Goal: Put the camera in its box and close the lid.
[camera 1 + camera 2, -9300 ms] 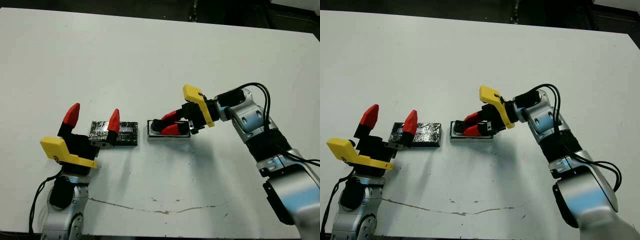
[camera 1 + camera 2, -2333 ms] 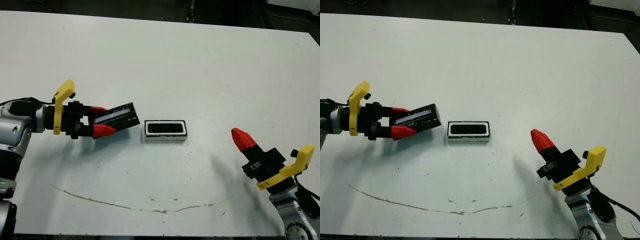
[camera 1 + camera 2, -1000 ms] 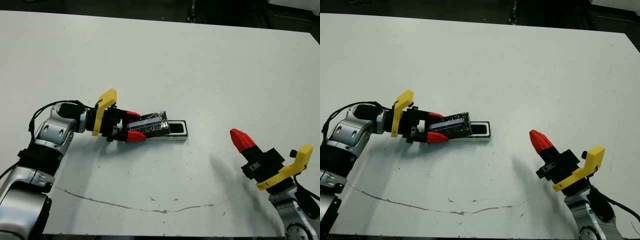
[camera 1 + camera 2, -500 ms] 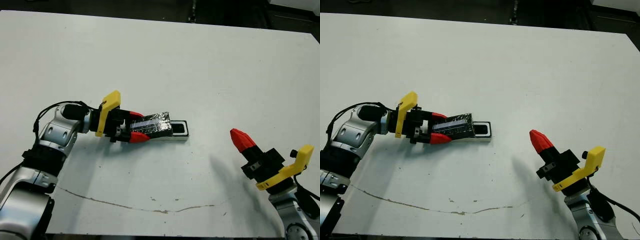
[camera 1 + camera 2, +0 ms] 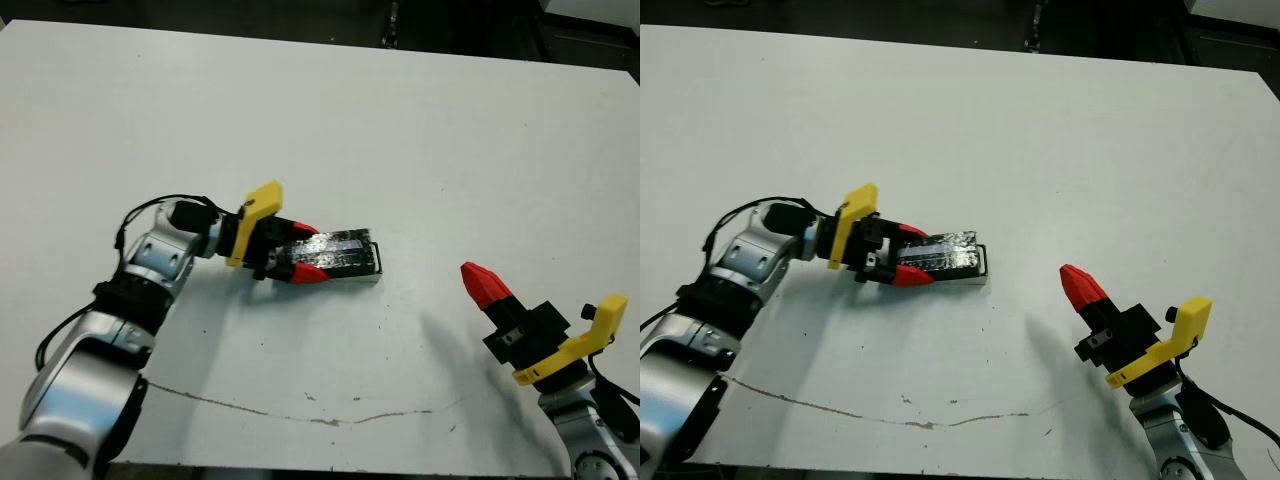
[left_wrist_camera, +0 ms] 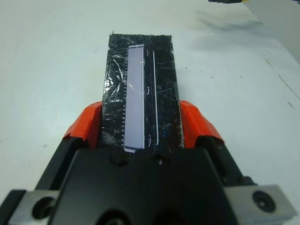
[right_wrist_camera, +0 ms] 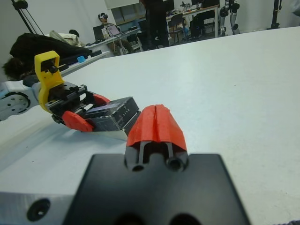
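Left gripper (image 5: 303,252) clamped on the lid (image 5: 340,251) (tilted over the box (image 5: 372,272)), right gripper (image 5: 487,285) fingers pressed together, well apart

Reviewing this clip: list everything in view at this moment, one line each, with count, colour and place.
lid: one, glossy black, gripped at its long edges, lying over the box at mid-table.
box: one, white walls with a dark rim, under the lid; only its right end shows.
camera: not visible; the lid covers the inside of the box.
table: one, white, with a thin dark scratch near the front edge.
people: in the room beyond the table, in the right wrist view.
left gripper: red fingers, yellow bracket, shut on the lid.
right gripper: red fingers together, yellow bracket, at the table's front right, holding nothing.
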